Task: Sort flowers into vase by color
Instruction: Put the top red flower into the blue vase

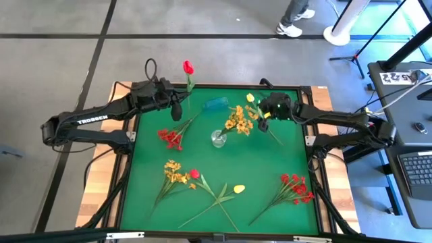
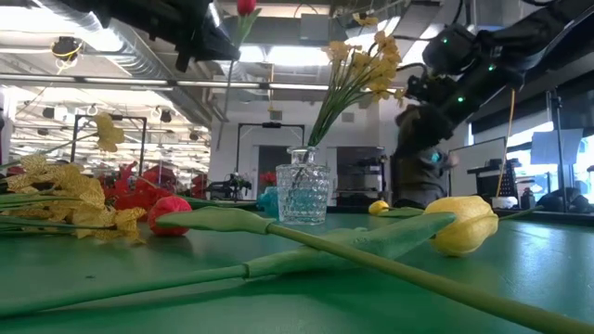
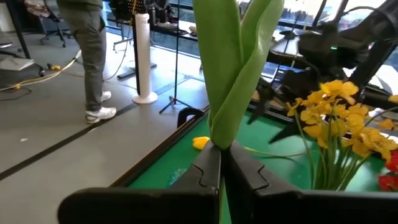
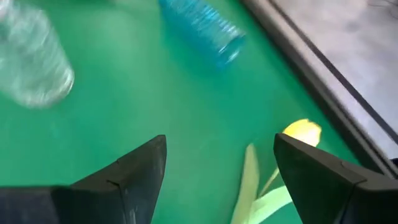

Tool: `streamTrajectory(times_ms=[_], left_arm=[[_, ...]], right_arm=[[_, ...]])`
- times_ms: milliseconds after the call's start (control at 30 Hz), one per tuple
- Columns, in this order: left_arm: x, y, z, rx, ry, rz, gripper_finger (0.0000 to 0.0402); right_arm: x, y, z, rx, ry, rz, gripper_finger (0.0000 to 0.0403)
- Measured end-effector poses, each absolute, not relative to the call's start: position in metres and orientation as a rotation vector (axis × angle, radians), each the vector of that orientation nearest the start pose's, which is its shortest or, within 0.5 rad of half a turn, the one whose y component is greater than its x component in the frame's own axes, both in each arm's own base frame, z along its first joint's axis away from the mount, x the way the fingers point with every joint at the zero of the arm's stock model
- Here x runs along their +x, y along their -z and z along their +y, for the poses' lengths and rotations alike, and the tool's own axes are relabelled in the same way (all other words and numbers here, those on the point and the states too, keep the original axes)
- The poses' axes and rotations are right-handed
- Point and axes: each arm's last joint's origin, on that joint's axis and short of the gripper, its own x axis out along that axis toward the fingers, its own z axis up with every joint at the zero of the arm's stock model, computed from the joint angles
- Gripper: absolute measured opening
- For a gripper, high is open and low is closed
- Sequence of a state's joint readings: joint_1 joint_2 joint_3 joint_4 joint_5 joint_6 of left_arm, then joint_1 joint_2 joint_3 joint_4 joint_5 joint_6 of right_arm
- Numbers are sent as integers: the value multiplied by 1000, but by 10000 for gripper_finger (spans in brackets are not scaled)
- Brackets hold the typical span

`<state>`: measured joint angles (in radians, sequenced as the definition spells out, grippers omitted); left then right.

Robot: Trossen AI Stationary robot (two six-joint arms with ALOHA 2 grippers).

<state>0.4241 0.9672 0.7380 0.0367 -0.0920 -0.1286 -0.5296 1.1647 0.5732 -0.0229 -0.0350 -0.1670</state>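
Overhead, the left gripper [image 1: 177,102] sits at the upper left of the green table [image 1: 270,172], its fingers clamped together on the green stem of a red tulip [image 1: 188,67] whose bud points past the table's top edge. Below it, left of centre, lies a red sprig [image 1: 171,138]. In the lower left lie a yellow-orange sprig [image 1: 175,172] and a red bud [image 1: 194,173]. At centre stands a clear glass vase [image 1: 218,139] holding a bunch of yellow-orange blooms [image 1: 239,121] that leans toward the upper right. Above it, near the top edge, a blue vase [image 1: 216,104] lies on its side. Lower centre holds a yellow tulip [image 1: 238,189] on a long stem. Right of centre near the top, the right gripper [image 1: 263,115] hangs with its fingers spread wide apart and nothing between them, just beside a small yellow bud [image 1: 250,98]; its wrist view shows that bud [image 4: 302,132] on the mat beyond the fingers. In the lower right lies another red sprig [image 1: 295,185]. A person's shoes [image 1: 295,23] show at the upper right, on the floor.
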Motion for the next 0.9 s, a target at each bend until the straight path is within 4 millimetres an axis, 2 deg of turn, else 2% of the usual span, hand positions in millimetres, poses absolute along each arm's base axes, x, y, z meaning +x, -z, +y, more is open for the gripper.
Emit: streamTrajectory(times_ms=[133,267,433,633,767,900], left_arm=[[197,-306,92,-157,-526,151,0],[197,-308,92,-154,-525,130,0],[198,-312,92,-148,-514,85,0],[198,-309,92,-154,-508,114,0],[198,-309,91,-155,-490,115,0],[198,-309,91,-156,-488,123,0]], right_arm=[[196,-215,-134,19,463,521,295],[206,-228,-152,-25,456,498,295],[239,-232,-177,-68,387,531,295],[281,-219,-204,-86,203,671,295],[307,-209,-209,-106,101,730,295],[330,-198,-201,-154,33,772,295]])
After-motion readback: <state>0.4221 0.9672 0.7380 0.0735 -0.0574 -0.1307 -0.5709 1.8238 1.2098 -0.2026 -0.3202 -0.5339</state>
